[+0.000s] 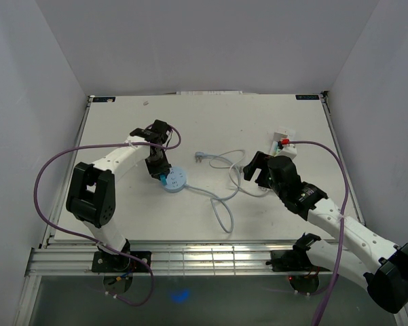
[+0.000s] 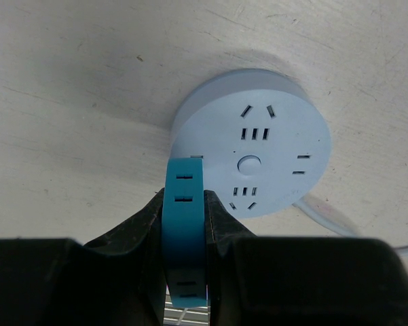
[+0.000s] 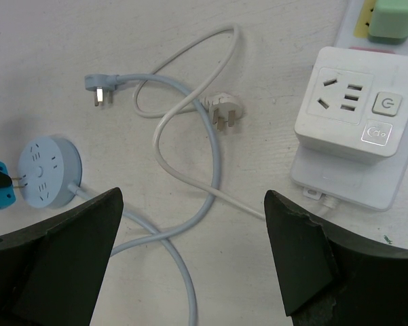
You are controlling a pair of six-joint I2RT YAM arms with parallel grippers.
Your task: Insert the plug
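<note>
A round pale-blue socket (image 1: pixel 176 180) lies on the table; its slotted face shows in the left wrist view (image 2: pixel 258 146) and the right wrist view (image 3: pixel 46 171). Its cable loops to a blue-grey plug (image 1: pixel 201 157) lying loose (image 3: pixel 98 85). A white plug (image 3: pixel 224 112) lies beside the loops. My left gripper (image 1: pixel 161 178) is shut on a teal slotted plug (image 2: pixel 184 183), whose prongs point at the socket's face. My right gripper (image 1: pixel 252 168) is open and empty (image 3: pixel 193 258), above the crossed cables.
A white power strip (image 1: pixel 283 144) lies at the right, with a square socket block and button (image 3: pixel 353 119) and a green adapter (image 3: pixel 392 17) plugged in behind. Blue-grey cable (image 3: pixel 190 142) and thin white cable (image 3: pixel 190 51) cross mid-table. Walls enclose the table.
</note>
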